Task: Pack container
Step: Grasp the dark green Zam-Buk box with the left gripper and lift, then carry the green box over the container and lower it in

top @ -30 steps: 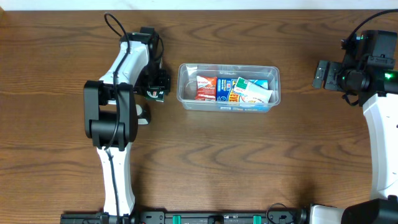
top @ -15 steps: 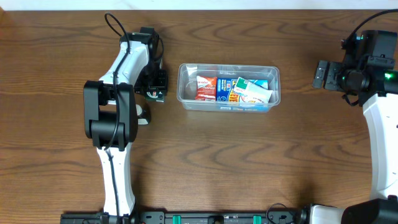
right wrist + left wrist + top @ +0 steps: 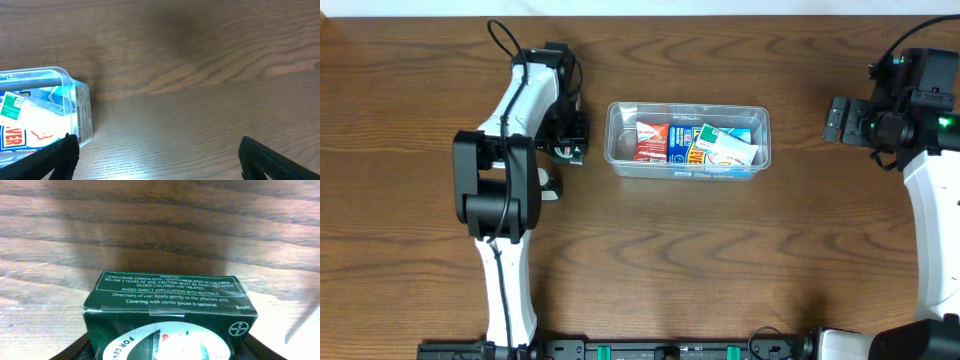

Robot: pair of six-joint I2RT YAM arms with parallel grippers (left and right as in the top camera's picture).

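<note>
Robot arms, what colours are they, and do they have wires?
Both the left arm and the right arm are white tubes joined by chunky black joints. A thin black cable loops over the left one's wrist. A tiny green light glows on the right wrist, and the fingers are black.

The table (image 3: 650,270) is seen whole from above. The green box (image 3: 170,305) is filmed close inside the left pincer (image 3: 572,135). The container (image 3: 80,112), left of the right pincer (image 3: 157,155), is shared with the overhead view.

The container (image 3: 618,140) is clear glossy plastic, the table (image 3: 720,260) matt grained wood, the box (image 3: 170,305) smooth printed card.
</note>
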